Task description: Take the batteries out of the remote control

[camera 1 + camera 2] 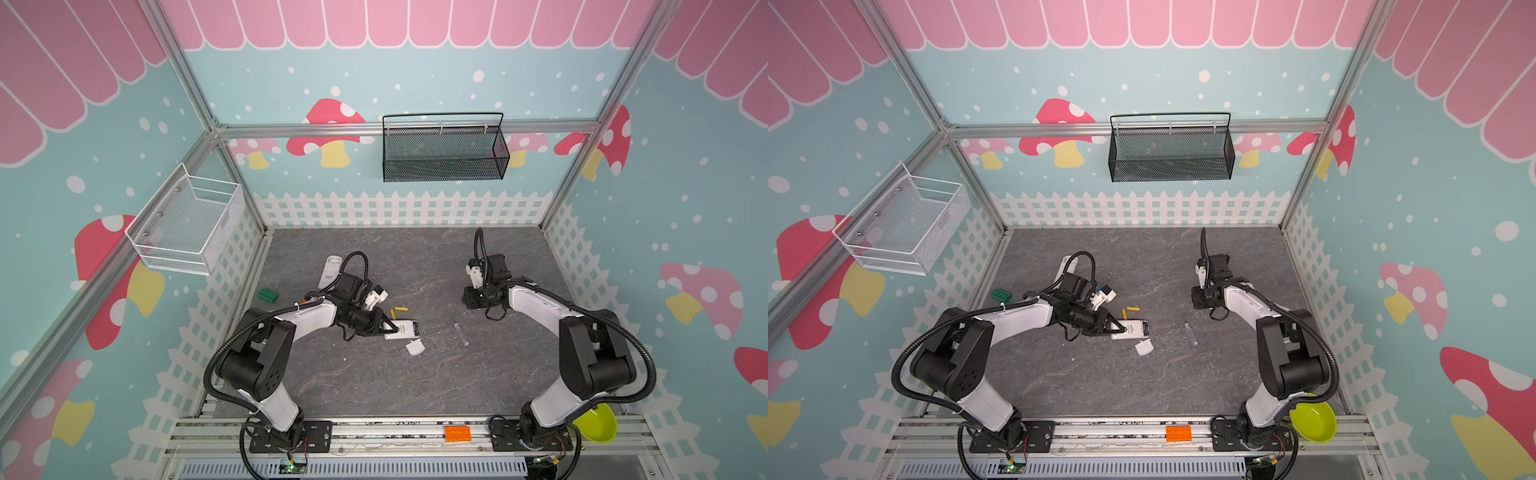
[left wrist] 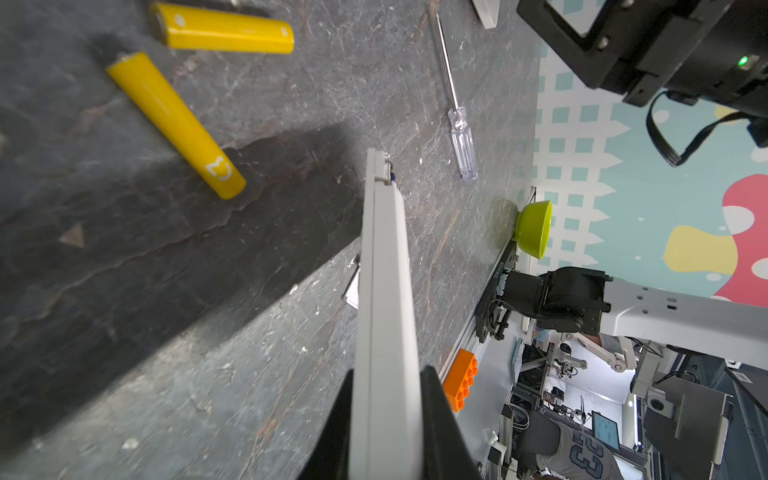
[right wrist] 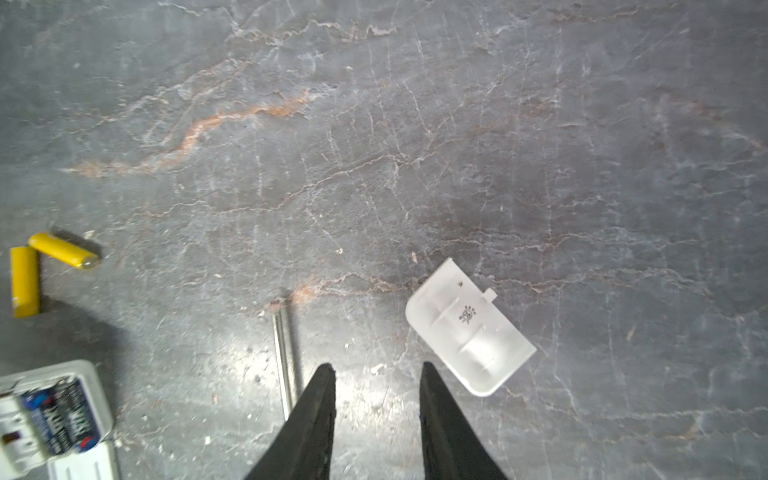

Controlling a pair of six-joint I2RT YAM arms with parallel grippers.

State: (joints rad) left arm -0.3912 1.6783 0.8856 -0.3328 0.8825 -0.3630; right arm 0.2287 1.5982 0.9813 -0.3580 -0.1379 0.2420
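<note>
My left gripper [image 1: 390, 328] [image 2: 386, 374] is shut on the white remote control [image 1: 406, 328] [image 2: 384, 270], gripping it by its flat faces near one end. Its open battery bay shows two black batteries [image 3: 62, 415] still seated inside. Two yellow batteries [image 1: 402, 309] [image 2: 174, 124] [image 3: 64, 249] lie loose on the table just beyond the remote. The white battery cover [image 1: 414, 346] [image 3: 469, 328] lies beside the remote. My right gripper [image 1: 466, 300] [image 3: 377, 368] hovers open over the table to the right, close to another white cover, with nothing between its fingers.
A clear-handled screwdriver [image 1: 459, 330] [image 2: 461, 141] lies between the two arms. A second white remote [image 1: 330, 270] and a green brick [image 1: 267, 295] sit at the left. An orange brick [image 1: 457, 433] and green bowl [image 1: 596, 424] are on the front rail.
</note>
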